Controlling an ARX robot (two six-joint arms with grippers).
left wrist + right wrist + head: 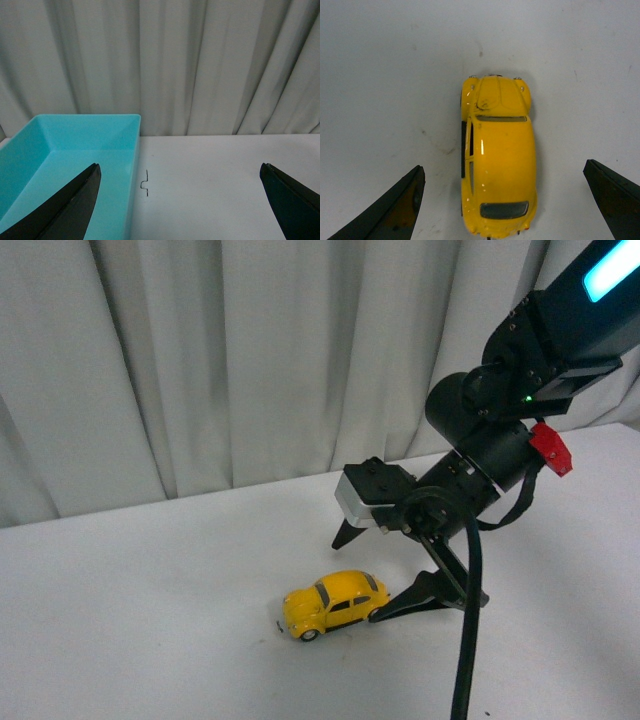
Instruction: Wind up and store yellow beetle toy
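Black right fingers (395, 205) are nearest to me, and they are spread wide apart. They hold nothing. Between them sits the small shiny yellow beetle toy car (500, 160), with a strip of bare desk showing on each side of it. So I think they do not touch it yet. From the front, one finger tip looks very near the back of the car, and I cannot tell if it brushes it.

I think the car is hard and light, and its paint looks smooth and slippery. The round roof would slide out of a pinch. I would take it by its two long sides, low down by the doors, near the middle. It has wheels, so a bump on its nose or tail could make it roll away. I would squeeze firmly but not crush it.

The car stands on its wheels on the white desk (150, 620), with its nose toward my left side.

My black left fingers (70, 205) are wide apart too, and they are empty. One of them hangs in front of an open turquoise plastic box (60, 145). From what I can see, nothing lies in it. A pale curtain (200, 360) hangs behind the desk.
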